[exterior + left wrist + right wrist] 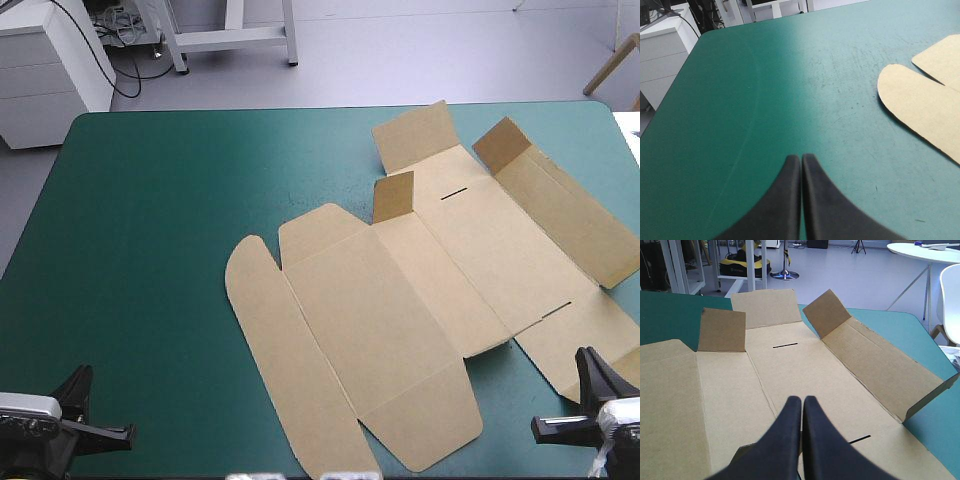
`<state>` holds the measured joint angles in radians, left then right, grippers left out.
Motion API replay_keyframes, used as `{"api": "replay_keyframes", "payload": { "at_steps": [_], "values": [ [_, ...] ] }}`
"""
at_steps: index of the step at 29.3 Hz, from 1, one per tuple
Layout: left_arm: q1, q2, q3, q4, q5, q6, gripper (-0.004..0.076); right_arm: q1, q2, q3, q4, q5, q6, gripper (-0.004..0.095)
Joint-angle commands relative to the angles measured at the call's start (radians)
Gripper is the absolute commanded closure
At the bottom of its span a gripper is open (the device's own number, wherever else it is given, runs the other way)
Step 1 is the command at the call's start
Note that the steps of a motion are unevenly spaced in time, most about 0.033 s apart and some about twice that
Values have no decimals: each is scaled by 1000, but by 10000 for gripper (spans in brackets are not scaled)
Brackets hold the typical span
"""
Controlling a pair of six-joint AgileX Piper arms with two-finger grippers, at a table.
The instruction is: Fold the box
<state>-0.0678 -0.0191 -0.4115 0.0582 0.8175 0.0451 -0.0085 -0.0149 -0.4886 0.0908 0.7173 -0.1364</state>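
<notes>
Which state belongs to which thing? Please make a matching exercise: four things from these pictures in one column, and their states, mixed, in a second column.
Things:
1. left gripper
2. right gripper
3. small corner flap
4. rounded flap

States:
a. lies flat on the teal-green cover
b. shut, above the box
c. stands raised
d. shut, above bare cover

Pairs: 1-d; 2-b; 3-c; 4-a

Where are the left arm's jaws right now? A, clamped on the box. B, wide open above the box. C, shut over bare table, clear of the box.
C: the left jaws meet in a pointed arch over bare table, the box lying off to one side.
</notes>
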Motion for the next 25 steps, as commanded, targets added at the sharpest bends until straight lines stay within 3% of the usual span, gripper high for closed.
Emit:
{"api": "replay_keyframes", "payload": {
  "at_steps": [1,18,21,25],
  "values": [
    [-1,-13,-19,-6,-74,-10,734,1,-18,-21,-1,-82,-2,912],
    [-1,-13,-19,-6,-74,-10,734,1,-18,-21,-1,-82,-2,901],
    [-1,-13,-19,-6,-74,-10,734,1,-18,-21,-1,-82,-2,803],
    [-1,-13,-19,-6,-74,-10,734,1,-18,-21,-3,-82,0,498]
  ]
}}
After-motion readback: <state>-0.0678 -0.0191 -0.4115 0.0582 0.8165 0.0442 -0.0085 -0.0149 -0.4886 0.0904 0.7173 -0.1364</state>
